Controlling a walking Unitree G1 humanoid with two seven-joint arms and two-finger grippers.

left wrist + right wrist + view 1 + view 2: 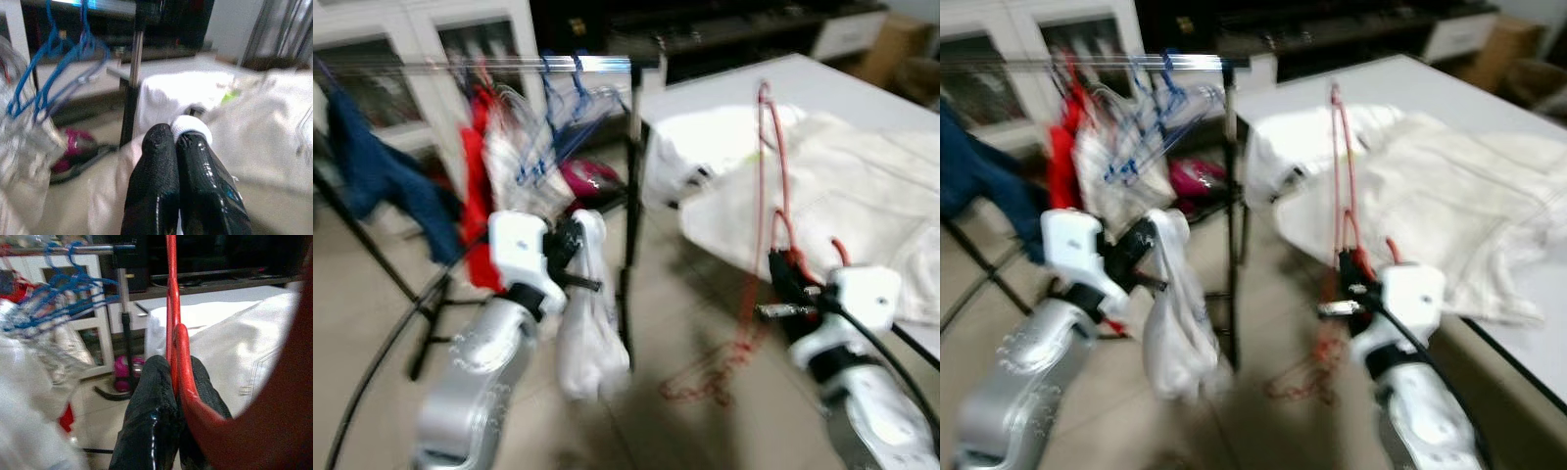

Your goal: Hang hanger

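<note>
My right gripper point(785, 286) is shut on a red hanger point(771, 176), which stands upright in front of the white table; its fingers point(156, 396) pinch the red wire point(172, 308). More red wire hangs blurred below it point(715, 380). My left gripper point(576, 262) is shut on a white garment point(589, 328) that droops towards the floor beside the rack's post. Its fingertips point(168, 147) press together on white cloth point(191, 128). The clothes rack's rail point(509, 67) runs across the upper left with several blue hangers point(563, 117) on it.
A red garment point(475, 186) and a blue one point(377, 171) hang on the rack. The black post point(631, 196) stands between my arms. White clothes point(847, 191) lie on the white table point(783, 78) at right. Cabinets line the back wall. The eye views are blurred.
</note>
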